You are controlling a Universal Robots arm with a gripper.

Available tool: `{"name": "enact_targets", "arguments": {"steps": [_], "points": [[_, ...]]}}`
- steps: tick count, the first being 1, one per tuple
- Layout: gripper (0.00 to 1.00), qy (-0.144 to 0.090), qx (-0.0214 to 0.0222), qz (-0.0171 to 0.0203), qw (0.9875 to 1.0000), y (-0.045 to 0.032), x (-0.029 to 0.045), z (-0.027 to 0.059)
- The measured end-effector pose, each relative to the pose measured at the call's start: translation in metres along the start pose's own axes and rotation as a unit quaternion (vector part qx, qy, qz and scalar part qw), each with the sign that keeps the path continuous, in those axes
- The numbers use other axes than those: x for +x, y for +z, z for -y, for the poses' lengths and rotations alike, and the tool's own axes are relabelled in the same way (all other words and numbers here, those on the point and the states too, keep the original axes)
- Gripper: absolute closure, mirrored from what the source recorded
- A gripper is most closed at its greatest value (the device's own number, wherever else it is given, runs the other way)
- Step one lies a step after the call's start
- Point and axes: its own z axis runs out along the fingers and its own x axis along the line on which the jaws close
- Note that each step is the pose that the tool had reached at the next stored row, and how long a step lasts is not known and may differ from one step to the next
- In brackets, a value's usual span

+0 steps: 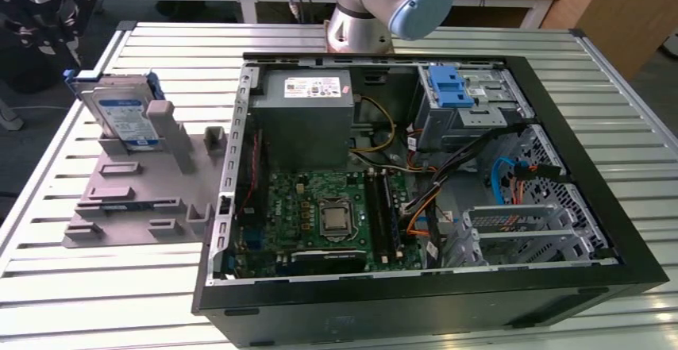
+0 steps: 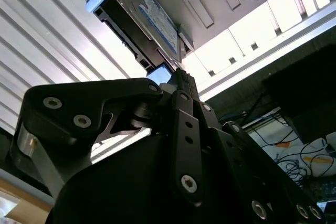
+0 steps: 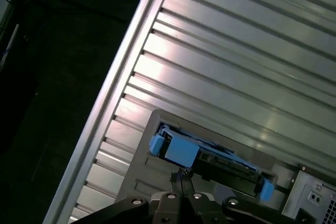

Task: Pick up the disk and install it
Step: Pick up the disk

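The disk [image 1: 122, 116], silver with a blue-and-white label and a blue carrier frame, stands on edge in a grey holder [image 1: 138, 183] on the table, at the exterior view's left. In both wrist views my gripper [image 3: 181, 178] [image 2: 177, 74] is a short way off the disk [image 3: 210, 156] [image 2: 144, 19], apart from it. The black fingertips meet and hold nothing. The tips point toward the disk's blue end piece.
An open black computer case [image 1: 424, 302] fills the middle and right of the table, with a motherboard [image 1: 329, 215], a grey power supply box [image 1: 307, 112] and a drive bay with a blue latch [image 1: 456, 88]. The ribbed metal table's edge [image 3: 126, 72] runs close to the disk. The arm's base [image 1: 360, 17] stands behind the case.
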Motion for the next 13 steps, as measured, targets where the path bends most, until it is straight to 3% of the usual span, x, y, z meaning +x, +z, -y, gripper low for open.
{"name": "enact_targets", "arguments": {"steps": [6, 10, 13], "points": [[0.89, -0.041, -0.0002, -0.0017, 0.9992, 0.0004, 0.0, 0.0], [0.89, -0.072, -0.0003, -0.0029, 0.9974, 0.0006, 0.0001, 0.0], [0.89, -0.096, -0.0004, -0.0039, 0.9954, 0.0009, 0.0001, -0.0001]]}}
